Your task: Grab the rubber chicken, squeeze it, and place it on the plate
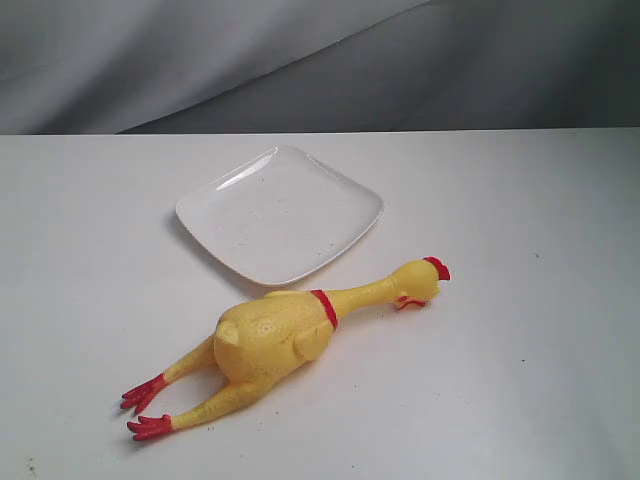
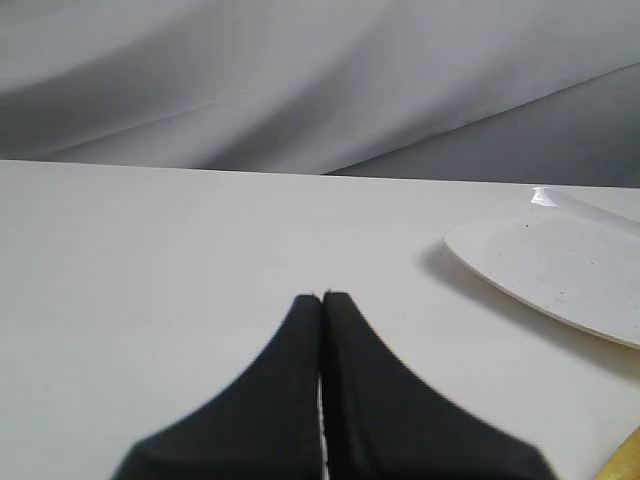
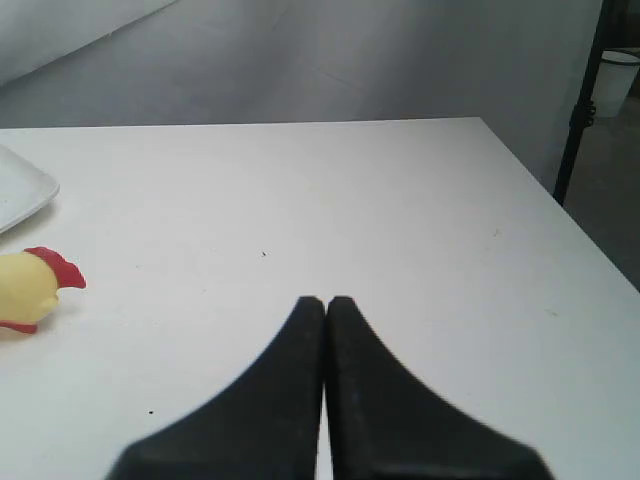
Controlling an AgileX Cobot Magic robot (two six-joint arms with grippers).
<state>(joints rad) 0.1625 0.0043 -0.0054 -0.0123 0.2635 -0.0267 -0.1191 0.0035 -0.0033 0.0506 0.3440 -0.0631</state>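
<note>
Rubber chicken: The rubber chicken (image 1: 275, 340) lay flat on the white counter (image 1: 520, 390), just beside the near edge of the plate (image 1: 280, 212). Its red-combed head pointed to the right of the exterior view and its red feet to the left. Whether the body touched the rim could not be told.

Plate: It sat bare.

Left fingers: The left fingers (image 2: 290, 390) were pressed together, grasping nothing. They hung over bare counter with the plate off to one side.

Right fingers: The right fingers (image 3: 290, 390) were likewise clenched and empty. Only the toy's head showed at the edge of the right wrist view.

Arms: Neither showed in the exterior view, so both looked well apart from the toy.

Step in hand: The reach and pickup, by all appearances not yet begun.

How to do it well: The fingers would have to part wide before coming down. The plump torso looked the surest hold, taken across its width. The thin neck seemed likely to bend or slip.

Watch for: The toy seemed longer than the plate, so a corner-to-corner placing looked wisest. A hasty descent might nudge the plate.
</note>
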